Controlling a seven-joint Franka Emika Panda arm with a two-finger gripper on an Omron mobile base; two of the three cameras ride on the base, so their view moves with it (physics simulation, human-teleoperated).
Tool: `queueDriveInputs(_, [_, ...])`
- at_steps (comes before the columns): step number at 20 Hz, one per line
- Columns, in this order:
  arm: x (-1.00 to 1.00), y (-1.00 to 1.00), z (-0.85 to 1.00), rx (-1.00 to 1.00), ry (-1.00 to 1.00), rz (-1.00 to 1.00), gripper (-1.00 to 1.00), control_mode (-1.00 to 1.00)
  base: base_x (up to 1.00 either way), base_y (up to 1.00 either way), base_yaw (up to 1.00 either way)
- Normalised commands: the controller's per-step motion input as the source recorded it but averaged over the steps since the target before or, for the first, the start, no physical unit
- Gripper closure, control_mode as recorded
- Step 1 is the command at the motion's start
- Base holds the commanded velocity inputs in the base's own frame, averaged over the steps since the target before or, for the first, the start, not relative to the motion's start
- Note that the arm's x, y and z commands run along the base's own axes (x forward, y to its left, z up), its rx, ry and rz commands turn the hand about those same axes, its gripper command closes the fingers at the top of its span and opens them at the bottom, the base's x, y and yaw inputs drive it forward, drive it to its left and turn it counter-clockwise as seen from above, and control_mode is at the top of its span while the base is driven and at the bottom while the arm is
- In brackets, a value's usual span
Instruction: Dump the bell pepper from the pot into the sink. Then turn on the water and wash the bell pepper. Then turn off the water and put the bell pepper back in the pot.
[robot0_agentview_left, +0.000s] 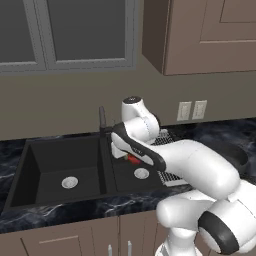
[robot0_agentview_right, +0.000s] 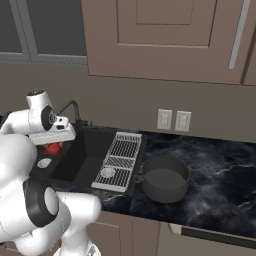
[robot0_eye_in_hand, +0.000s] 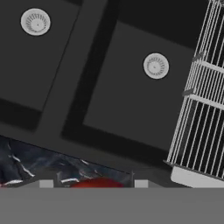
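Hand (robot0_agentview_right: 52, 145) hangs over the sink's (robot0_agentview_left: 30, 170) basin nearest the wire rack (robot0_agentview_right: 120, 155), red bell pepper (robot0_agentview_right: 52, 148) between its fingers, grip not discernible; empty pot (robot0_agentview_right: 165, 179) waits on the counter (robot0_agentview_right: 220, 170) beyond the rack.

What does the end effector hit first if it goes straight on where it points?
Likely the bell pepper, right at the end effector tips; beyond it, the sink floor. Depth is unclear.
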Motion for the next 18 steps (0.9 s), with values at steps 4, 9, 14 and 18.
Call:
queueDriveInputs(4, [0.00, -0.93, 0.05, 0.00, 0.03, -0.15, 1.00, -1.00, 0.00, 0.00, 0.00])
queueDriveInputs(9, [0.00, -0.85, 0.04, 0.00, 0.04, -0.16, 1.00, -1.00, 0.00, 0.00, 0.00])
queueDriveInputs(14, [0.01, -0.81, 0.05, 0.00, 0.07, -0.18, 1.00, -1.00, 0.00, 0.00, 0.00])
queueDriveInputs(18, [0.01, -0.78, 0.14, 0.00, 0.05, -0.18, 1.00, -1.00, 0.00, 0.00, 0.00])
